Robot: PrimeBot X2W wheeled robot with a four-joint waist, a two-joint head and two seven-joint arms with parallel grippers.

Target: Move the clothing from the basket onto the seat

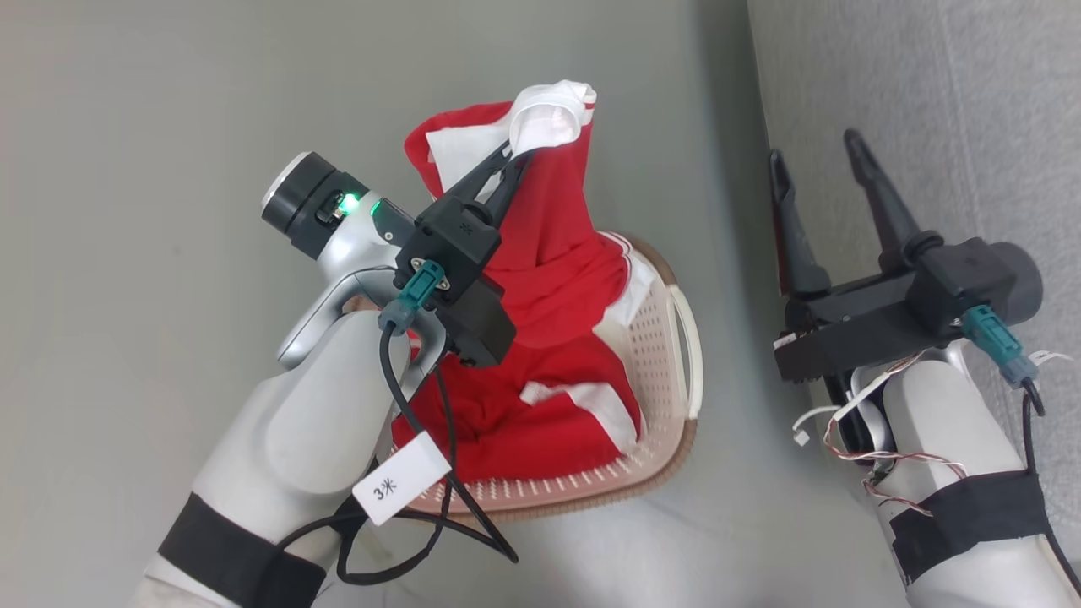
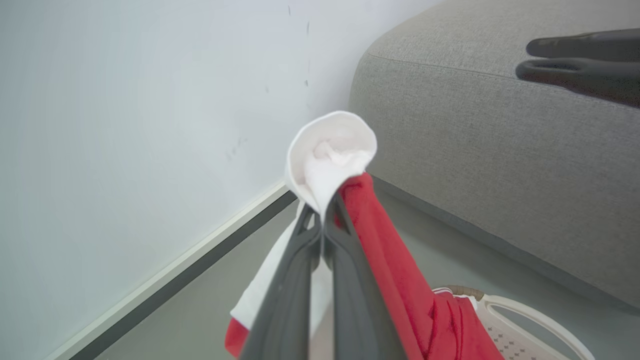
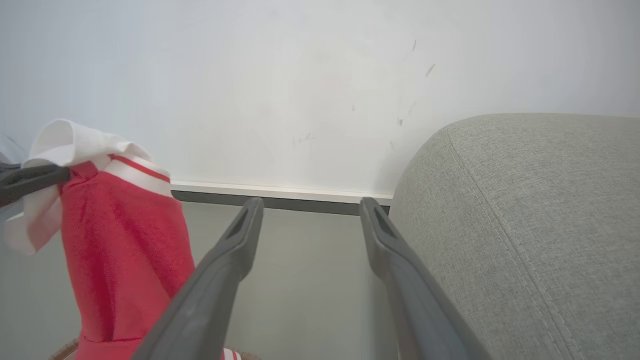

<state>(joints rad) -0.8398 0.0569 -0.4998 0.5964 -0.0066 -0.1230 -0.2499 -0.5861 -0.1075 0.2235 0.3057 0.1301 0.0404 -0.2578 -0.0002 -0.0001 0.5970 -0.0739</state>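
The left tool, in the head view, grips the white edge of the clothing, which hangs below it into the basket; the right tool is open beside the seat. In the left wrist view, we see the clothing pinched at the left tool's tips. In the right wrist view, the seat is to the right of the open fingers.

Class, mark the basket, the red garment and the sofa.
basket (image 1: 654, 363), head view, perforated right wall
red garment (image 1: 549, 236), head view, stretched red middle
sofa (image 3: 525, 225), right wrist view, grey fabric side
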